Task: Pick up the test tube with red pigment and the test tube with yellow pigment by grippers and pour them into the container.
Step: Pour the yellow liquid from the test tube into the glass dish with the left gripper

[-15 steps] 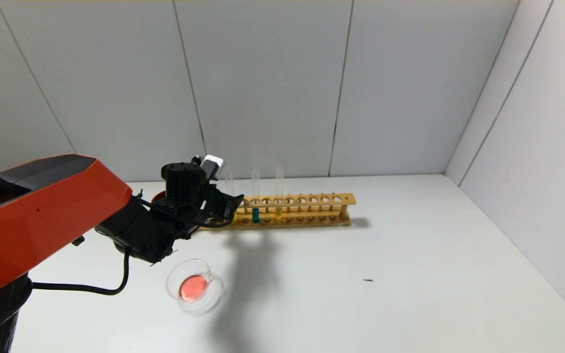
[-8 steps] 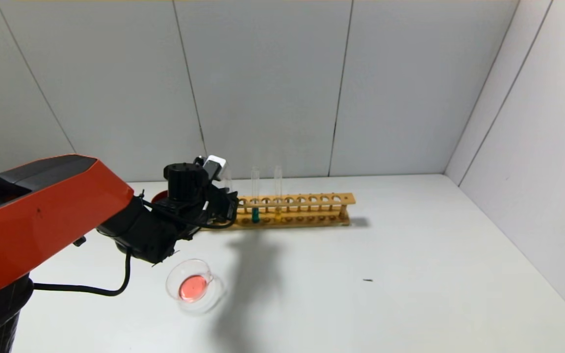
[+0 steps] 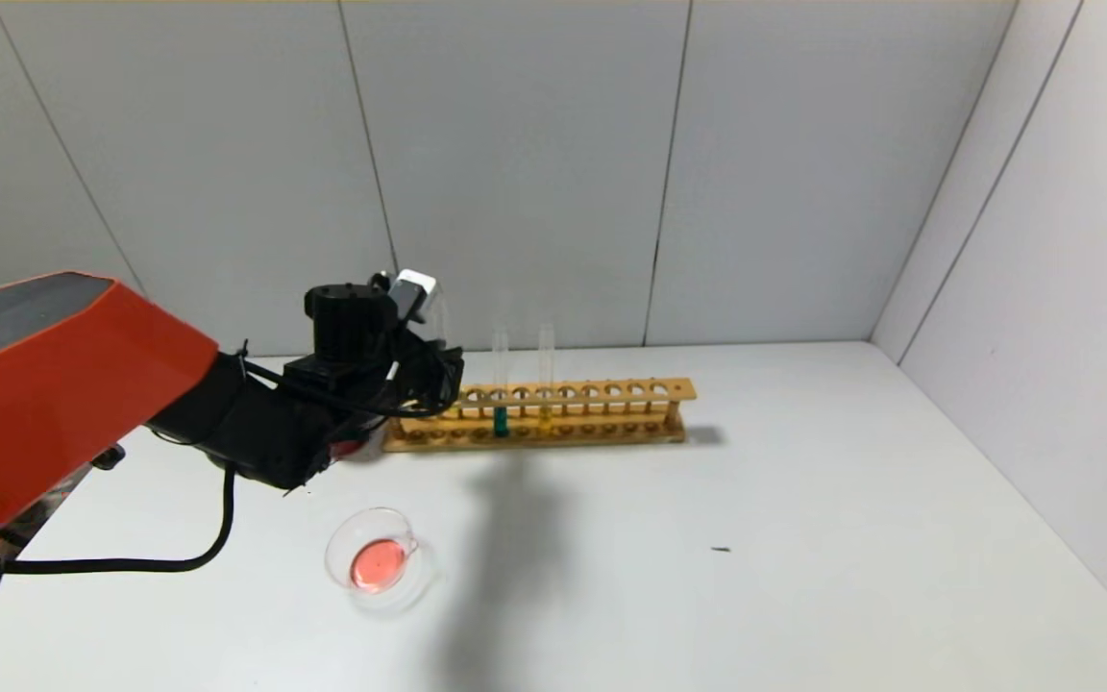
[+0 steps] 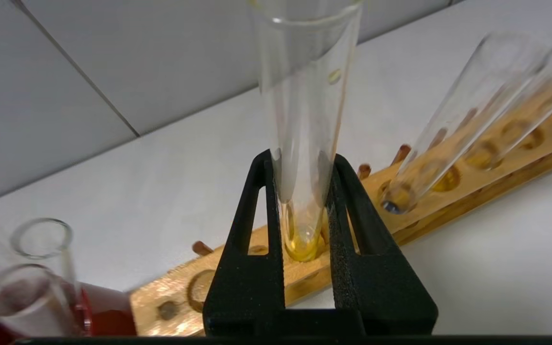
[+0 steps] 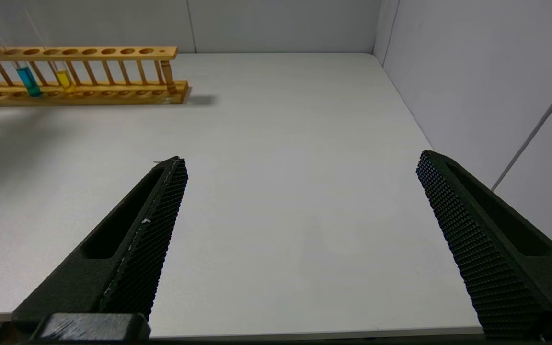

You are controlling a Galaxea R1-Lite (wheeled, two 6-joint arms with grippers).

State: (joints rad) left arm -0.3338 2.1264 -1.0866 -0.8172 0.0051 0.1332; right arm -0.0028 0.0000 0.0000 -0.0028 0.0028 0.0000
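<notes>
My left gripper [image 3: 433, 370] is shut on the test tube with yellow pigment [image 4: 304, 143], held upright. The tube's round bottom, with a little yellow liquid, hangs just over the left part of the wooden rack [image 3: 592, 408]. In the left wrist view the gripper [image 4: 300, 160] has both black fingers pressed on the glass. The container [image 3: 381, 562], a low glass dish, holds red liquid on the table in front of the gripper. A second yellow tube [image 3: 546, 375] stands in the rack. My right gripper [image 5: 300, 163] is open and empty over bare table. No tube with red pigment shows.
A teal-liquid tube [image 3: 501, 384] stands in the rack beside the yellow one. A dark red cup [image 4: 98, 311] sits at the rack's left end, with clear tube mouths [image 4: 41, 238] by it. Grey walls close the table at the back and right.
My left gripper has risen with the yellow tube, lifting it up from the rack. The dish and the other tubes have not moved.
</notes>
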